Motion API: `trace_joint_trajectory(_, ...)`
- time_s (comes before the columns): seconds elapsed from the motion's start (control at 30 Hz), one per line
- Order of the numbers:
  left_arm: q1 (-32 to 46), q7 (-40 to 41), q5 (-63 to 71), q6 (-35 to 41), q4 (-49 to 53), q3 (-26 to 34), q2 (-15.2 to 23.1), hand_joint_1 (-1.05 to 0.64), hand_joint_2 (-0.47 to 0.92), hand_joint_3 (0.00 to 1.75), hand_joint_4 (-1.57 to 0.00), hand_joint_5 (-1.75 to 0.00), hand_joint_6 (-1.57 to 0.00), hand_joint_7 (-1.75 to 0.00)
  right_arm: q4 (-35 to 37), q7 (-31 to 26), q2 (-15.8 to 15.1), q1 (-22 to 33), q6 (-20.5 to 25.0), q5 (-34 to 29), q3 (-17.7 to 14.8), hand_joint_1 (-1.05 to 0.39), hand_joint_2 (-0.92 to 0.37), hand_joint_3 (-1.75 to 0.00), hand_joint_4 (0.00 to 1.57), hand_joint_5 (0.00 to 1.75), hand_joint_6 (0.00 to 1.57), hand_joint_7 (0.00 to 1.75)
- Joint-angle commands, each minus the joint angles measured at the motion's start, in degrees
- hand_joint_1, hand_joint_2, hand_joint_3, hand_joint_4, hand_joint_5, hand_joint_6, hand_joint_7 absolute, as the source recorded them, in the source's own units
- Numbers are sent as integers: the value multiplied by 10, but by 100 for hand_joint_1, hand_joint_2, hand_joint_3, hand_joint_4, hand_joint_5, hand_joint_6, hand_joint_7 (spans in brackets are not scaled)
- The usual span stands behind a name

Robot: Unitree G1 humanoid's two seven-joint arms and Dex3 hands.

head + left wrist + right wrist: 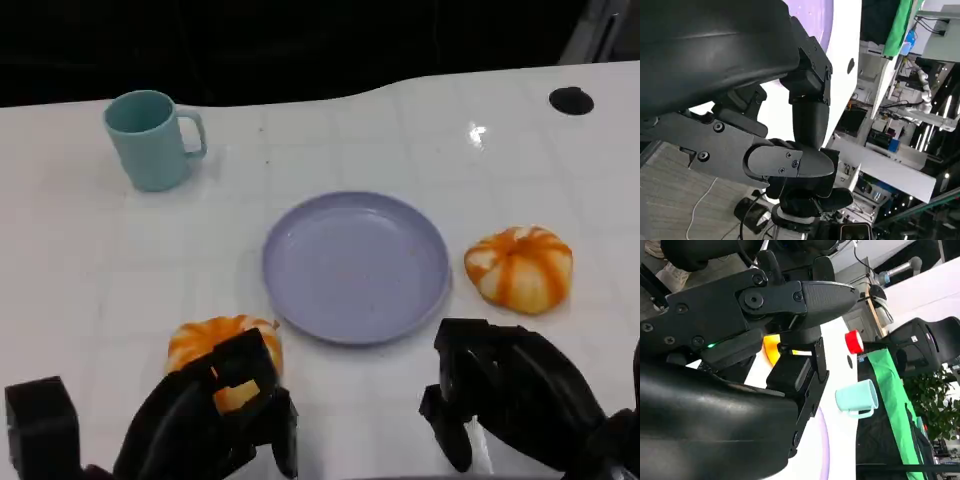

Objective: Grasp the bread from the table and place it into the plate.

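One orange-and-white striped bread (222, 341) lies on the white table just left of the plate's near edge. My left hand (215, 420) reaches over its near side with fingers closed, and a patch of orange shows through a gap in the hand. I cannot tell whether they touch it. The left wrist view has the same left hand (800, 165), nothing inside it. A second striped bread (520, 267) lies to the right of the lilac plate (356, 265), which has nothing on it. My right hand (500, 395) hovers near the front edge, below that second bread, and holds nothing. The right wrist view shows the right hand (790, 315) too.
A teal mug (150, 139) stands at the back left, and it appears in the right wrist view as well, the mug (856, 398) lying beyond the fingers. A small black hole (571, 100) marks the table's far right. The table's back edge runs along a dark background.
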Motion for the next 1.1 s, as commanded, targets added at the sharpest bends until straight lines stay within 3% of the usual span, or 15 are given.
trace_joint_trajectory(0.03,-4,-4,9,-19,5,5,7,-61,92,30,-85,-175,-61,-175,0,1,-4,-4,-3,4,-8,-93,-92,-34,128,162,110,152)
trace_joint_trajectory(0.2,-4,-2,13,-36,-13,9,10,-60,92,30,-79,-175,-55,-175,-4,-1,-3,-3,0,3,-7,-93,-92,-34,128,161,111,152)
trace_joint_trajectory(0.3,-4,8,37,-65,-26,11,13,-57,92,30,-66,-175,-44,-171,-6,-2,-5,-1,-1,1,-6,-93,-92,-35,128,161,111,152)
trace_joint_trajectory(0.33,-6,9,51,-85,-27,12,15,-57,92,30,-60,-175,-42,-167,-7,-3,-5,-1,-1,0,-5,-93,-92,-35,128,161,111,153)
trace_joint_trajectory(0.43,-16,9,96,-139,-24,15,34,-61,92,28,-36,-171,-37,-134,-9,-6,-4,0,2,-1,-4,-94,-92,-35,128,161,111,153)
trace_joint_trajectory(0.53,-31,10,168,-201,-10,10,73,-58,92,21,-32,-143,-33,-98,-10,-6,-4,0,-1,-3,-2,-93,-92,-35,128,162,111,153)
trace_joint_trajectory(0.6,-39,20,215,-229,-5,8,95,-57,92,15,-32,-115,-38,-58,-9,-5,-4,-1,-1,-1,-2,-94,-92,-36,127,163,110,153)
trace_joint_trajectory(0.67,-43,41,268,-235,-13,7,117,-59,92,11,-29,-103,-43,-35,-9,-6,-3,-1,-1,-1,-1,-94,-92,-35,127,163,110,153)
trace_joint_trajectory(0.83,-49,92,407,-250,-43,3,174,-70,92,14,-24,-79,-40,-9,-5,-7,-1,-4,-4,-4,0,-93,-92,-35,127,162,110,153)
trace_joint_trajectory(1.1,-53,156,613,-226,-109,-12,222,-76,92,17,-27,-55,-32,-1,1,-4,-2,-8,-3,-3,-1,-93,-92,-34,128,161,111,151)
